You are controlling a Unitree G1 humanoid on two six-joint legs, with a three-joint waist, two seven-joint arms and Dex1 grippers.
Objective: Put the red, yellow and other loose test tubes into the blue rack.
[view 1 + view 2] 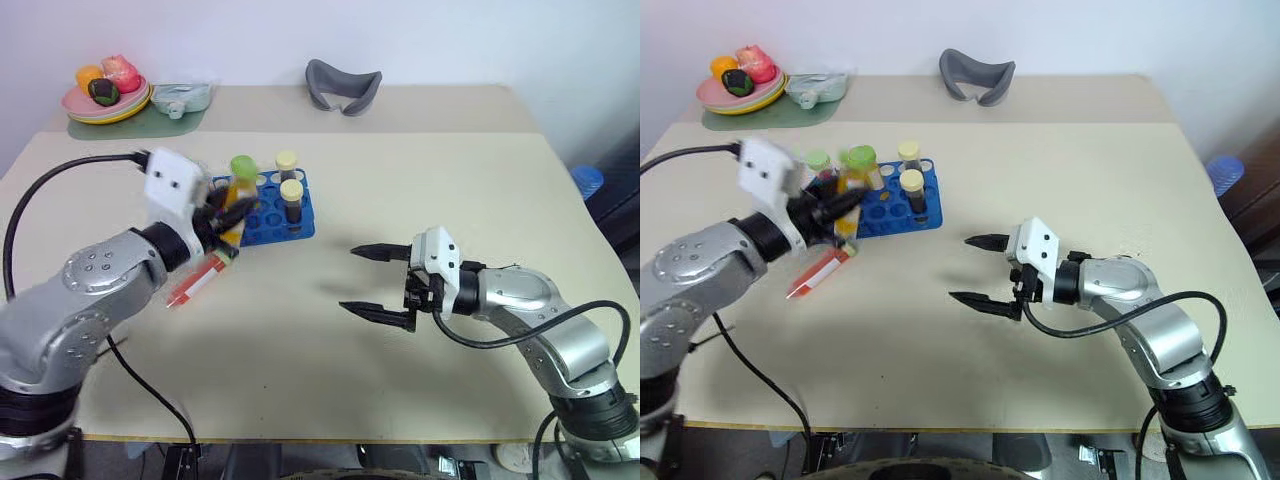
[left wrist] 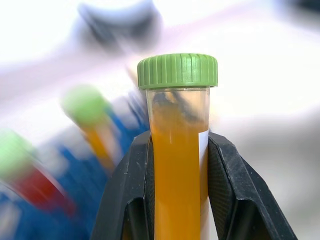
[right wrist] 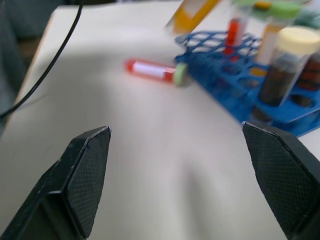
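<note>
Left gripper clamps a green-capped orange tube by the blue rack. Right gripper jaws gape, empty; its wrist view shows a red tube lying on the worktop.

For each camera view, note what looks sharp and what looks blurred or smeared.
Left wrist view: the held orange tube and its green cap are sharp, the rack behind smeared. Left eye view: the left gripper is motion-blurred, the right gripper crisp. Right wrist view: the red tube lying on the table and the blue rack look soft.
</note>
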